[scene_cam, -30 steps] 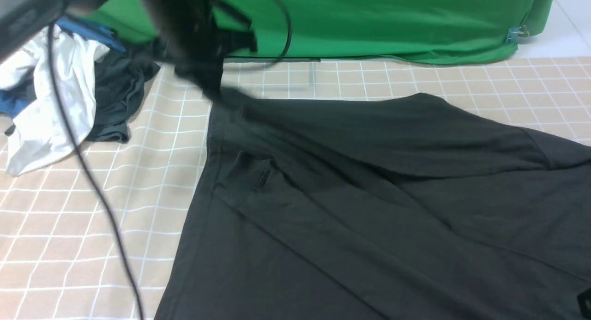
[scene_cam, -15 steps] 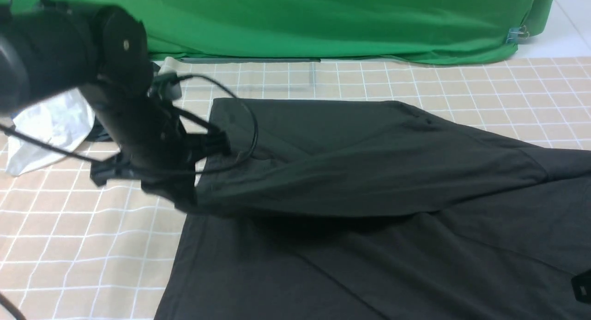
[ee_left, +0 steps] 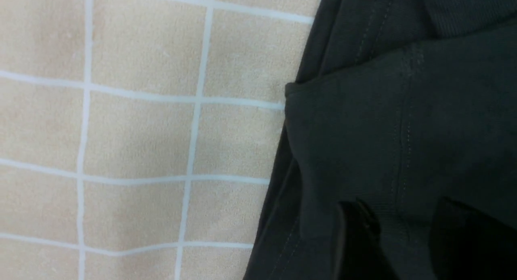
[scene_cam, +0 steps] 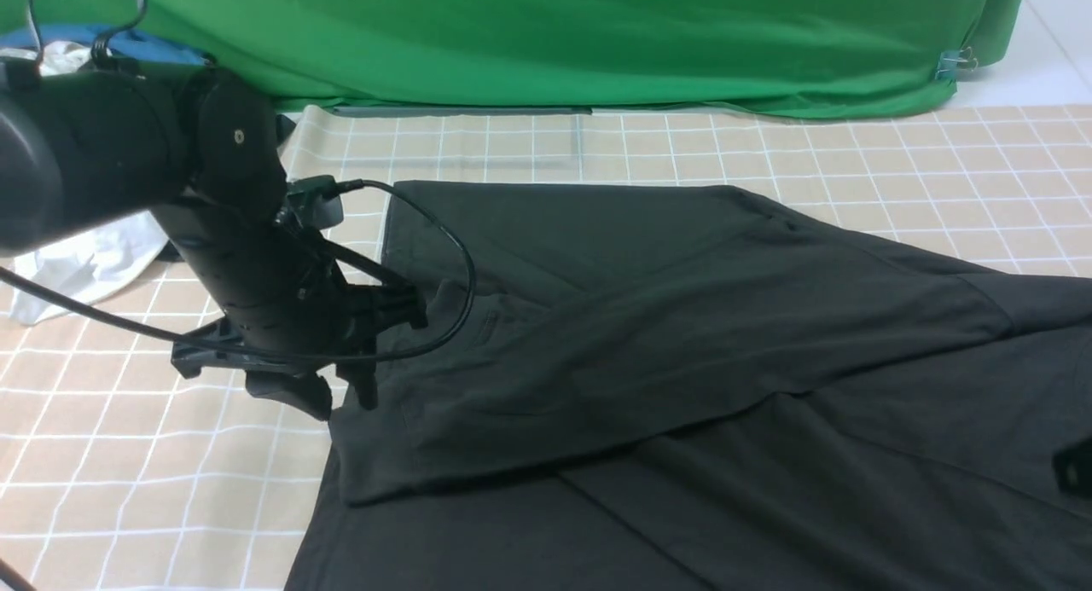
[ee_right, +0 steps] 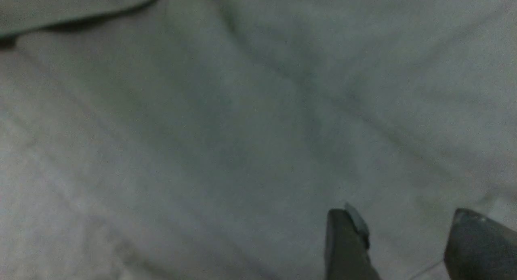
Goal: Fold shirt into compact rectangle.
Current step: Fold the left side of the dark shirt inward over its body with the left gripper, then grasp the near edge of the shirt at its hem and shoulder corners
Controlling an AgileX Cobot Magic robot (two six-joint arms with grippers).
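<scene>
A beige checked cloth (scene_cam: 128,454) covers the table, with a green backdrop (scene_cam: 597,37) hanging behind it. At the far left a white garment (scene_cam: 85,263) lies crumpled. My left pincer (ee_left: 404,209) hovers low over the left edge of the shirt (scene_cam: 682,335), jaws parted and gripping nothing, a folded flap lying loose beneath them. The black shirt spreads from the centre to the right edge, one side folded across its body. My right pincer (ee_right: 404,219) stands open well above the fabric, empty.
</scene>
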